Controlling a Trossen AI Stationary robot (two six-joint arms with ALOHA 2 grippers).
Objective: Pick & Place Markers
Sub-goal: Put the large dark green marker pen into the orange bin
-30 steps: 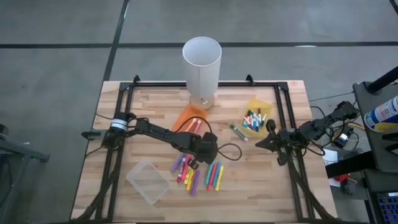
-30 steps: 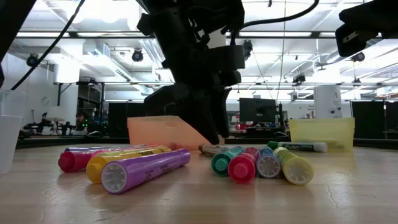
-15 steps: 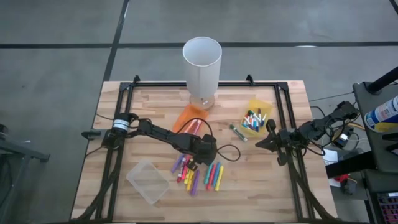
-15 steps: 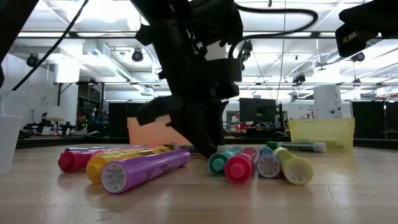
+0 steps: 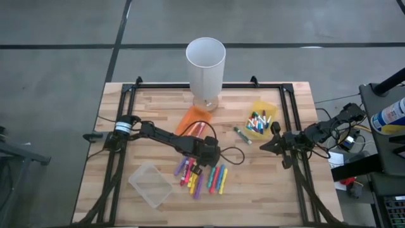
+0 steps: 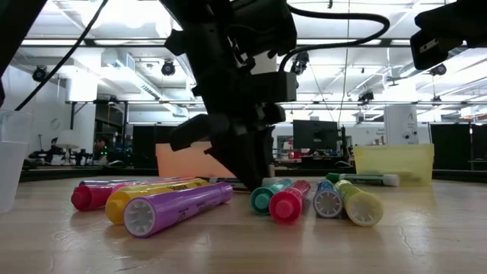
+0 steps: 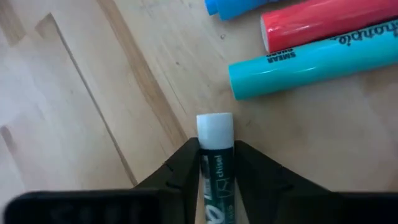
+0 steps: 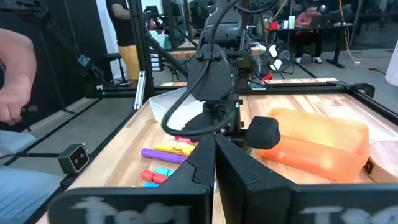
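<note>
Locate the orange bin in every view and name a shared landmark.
High: orange bin at centre, before the white cylinder.
Low: behind the left arm, mid-picture.
Left wrist: not in it.
Right wrist: at right.
Landmark: the left gripper, beside it.

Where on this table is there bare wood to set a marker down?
Bare wood lies along the table's near-right corner, right of the loose markers, and at the far-left corner, left of the orange bin. The middle is crowded: the left gripper is down among those markers beside the clear bin.
</note>
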